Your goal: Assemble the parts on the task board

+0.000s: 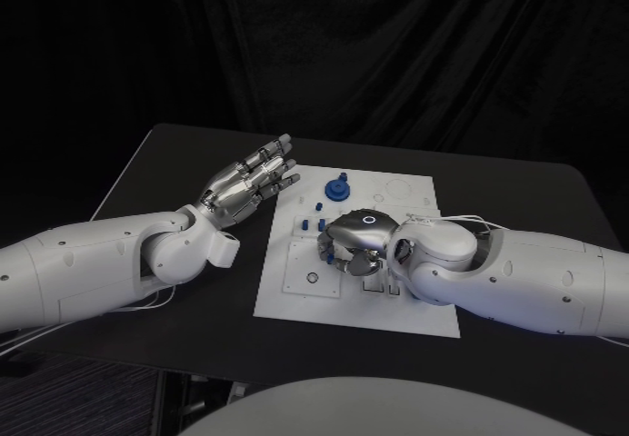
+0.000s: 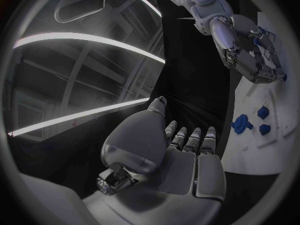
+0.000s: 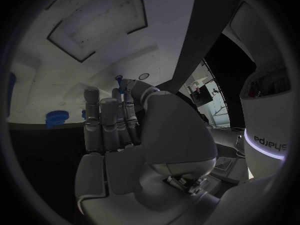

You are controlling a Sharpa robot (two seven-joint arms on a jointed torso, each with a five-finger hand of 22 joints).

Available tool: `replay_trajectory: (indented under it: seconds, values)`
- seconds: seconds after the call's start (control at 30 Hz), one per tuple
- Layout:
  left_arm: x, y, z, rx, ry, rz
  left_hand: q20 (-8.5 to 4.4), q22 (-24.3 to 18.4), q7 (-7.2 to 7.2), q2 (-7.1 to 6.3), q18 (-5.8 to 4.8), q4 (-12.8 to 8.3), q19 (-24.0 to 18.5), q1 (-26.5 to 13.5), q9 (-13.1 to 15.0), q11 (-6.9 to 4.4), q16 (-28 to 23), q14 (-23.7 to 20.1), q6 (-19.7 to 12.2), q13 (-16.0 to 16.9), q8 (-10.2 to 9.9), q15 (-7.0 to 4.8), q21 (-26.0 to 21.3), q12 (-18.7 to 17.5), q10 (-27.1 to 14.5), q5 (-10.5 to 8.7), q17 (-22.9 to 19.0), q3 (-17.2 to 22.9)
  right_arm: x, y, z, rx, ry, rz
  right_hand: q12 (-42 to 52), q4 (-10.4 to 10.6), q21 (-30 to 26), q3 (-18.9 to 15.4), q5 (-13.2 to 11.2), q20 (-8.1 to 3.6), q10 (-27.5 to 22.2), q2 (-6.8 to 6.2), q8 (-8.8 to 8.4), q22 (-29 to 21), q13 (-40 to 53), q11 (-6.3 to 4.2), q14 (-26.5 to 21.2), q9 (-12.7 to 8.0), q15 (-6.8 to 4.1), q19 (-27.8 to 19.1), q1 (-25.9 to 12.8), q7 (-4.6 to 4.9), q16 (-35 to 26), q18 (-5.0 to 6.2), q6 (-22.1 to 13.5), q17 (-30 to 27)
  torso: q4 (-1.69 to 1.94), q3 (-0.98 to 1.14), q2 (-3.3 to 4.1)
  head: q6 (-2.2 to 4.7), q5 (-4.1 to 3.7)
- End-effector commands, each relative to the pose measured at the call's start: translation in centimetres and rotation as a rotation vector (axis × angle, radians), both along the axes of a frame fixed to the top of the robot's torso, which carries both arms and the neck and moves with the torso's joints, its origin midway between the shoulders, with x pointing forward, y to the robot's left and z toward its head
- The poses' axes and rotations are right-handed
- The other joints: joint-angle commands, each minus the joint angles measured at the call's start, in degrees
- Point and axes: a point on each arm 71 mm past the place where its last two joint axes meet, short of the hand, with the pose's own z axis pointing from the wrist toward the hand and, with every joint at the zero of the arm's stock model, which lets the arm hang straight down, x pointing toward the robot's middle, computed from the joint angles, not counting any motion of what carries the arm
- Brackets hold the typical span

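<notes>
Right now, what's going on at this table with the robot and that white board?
The robot is assembling small blue parts on the white task board. Its right hand is down over the middle of the board, and the right wrist view shows a small blue part pinched at its fingertips. The left hand is raised beside the board's left edge, fingers apart, holding nothing. A larger round blue part sits near the board's far edge.

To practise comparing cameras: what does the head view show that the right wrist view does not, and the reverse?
Head view: the left hand, open and raised beside the task board, plus the board's full outline. Right wrist view: a closer look at the small blue part that the right hand seems to pinch at its fingertips. Both: the right hand over the board, and the large round blue part.
</notes>
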Motion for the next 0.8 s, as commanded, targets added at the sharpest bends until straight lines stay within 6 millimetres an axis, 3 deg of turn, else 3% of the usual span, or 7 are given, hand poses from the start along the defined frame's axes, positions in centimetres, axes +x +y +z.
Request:
replay_trajectory:
  seconds: [0.03, 0.6, 0.77, 0.8]
  values:
    - [-0.07, -0.16, 0.04, -0.018, -0.003, -0.010, 0.46, 0.04, 0.21, 0.11, 1.02, -0.21, -0.04, 0.27, 0.04, 0.36, -0.21, 0.08, 0.02, -0.05, 0.03, 0.33, 0.16, -0.20, 0.18, 0.31, -0.05, -0.05, 0.06, -0.13, -0.40, -0.028, 0.019, -0.019, 0.20, -0.03, -0.19, 0.27, 0.04, -0.06, 0.38, -0.56, -0.20, 2.00, 0.01, 0.06, -0.46, 0.06, 0.01, -0.39, -0.18, -0.16, -0.36, 0.15, 0.20, -0.10, -0.09, -0.01, -0.01, 0.00, 0.08]
    - [-0.07, -0.17, -0.14, -0.014, 0.005, -0.014, 0.49, 0.07, 0.15, 0.14, 1.03, -0.35, -0.03, 0.26, 0.03, 0.42, -0.21, 0.08, -0.05, -0.05, 0.02, 0.36, 0.16, -0.20, 0.18, 0.33, -0.05, 0.09, 0.03, -0.46, -0.96, -0.041, 0.033, -0.030, -0.26, -0.22, -1.10, 0.55, 0.28, -0.08, 0.21, -0.63, -0.56, 1.72, -0.19, 0.18, -1.50, 0.06, 0.05, -1.50, -0.28, -0.07, -1.00, 0.35, 0.28, -1.51, -0.06, -0.02, -0.05, 0.00, -0.02]
    - [-0.09, -0.18, -0.21, -0.013, 0.007, -0.014, 0.53, 0.10, 0.11, 0.17, 1.03, -0.45, -0.02, 0.24, 0.02, 0.45, -0.21, 0.08, -0.08, -0.05, 0.01, 0.40, 0.18, -0.20, 0.18, 0.36, -0.05, 0.20, -0.03, -0.29, -0.92, -0.034, 0.031, -0.019, -1.54, 0.19, -1.74, 1.15, -1.82, 0.42, -1.72, -0.91, -4.86, 1.44, -0.59, 0.96, -1.93, -1.76, 0.75, -2.09, -1.34, 0.72, -1.18, 0.30, -3.27, -2.12, -0.11, -0.01, -0.06, 0.00, -0.11]
    - [-0.10, -0.19, -0.22, -0.013, 0.007, -0.014, 0.53, 0.10, 0.11, 0.17, 1.03, -0.45, -0.02, 0.24, 0.02, 0.45, -0.21, 0.08, -0.08, -0.05, 0.01, 0.40, 0.18, -0.20, 0.18, 0.36, -0.05, 0.20, -0.05, -0.23, -0.90, -0.030, 0.030, -0.015, -2.61, 0.86, -2.44, 1.18, -3.94, 0.81, -3.67, -1.32, -7.73, 1.13, -0.98, 1.40, -2.15, -3.07, 1.23, -2.38, -2.34, 0.58, -1.26, 0.30, -6.09, -2.56, -0.09, -0.02, -0.05, 0.00, -0.17]
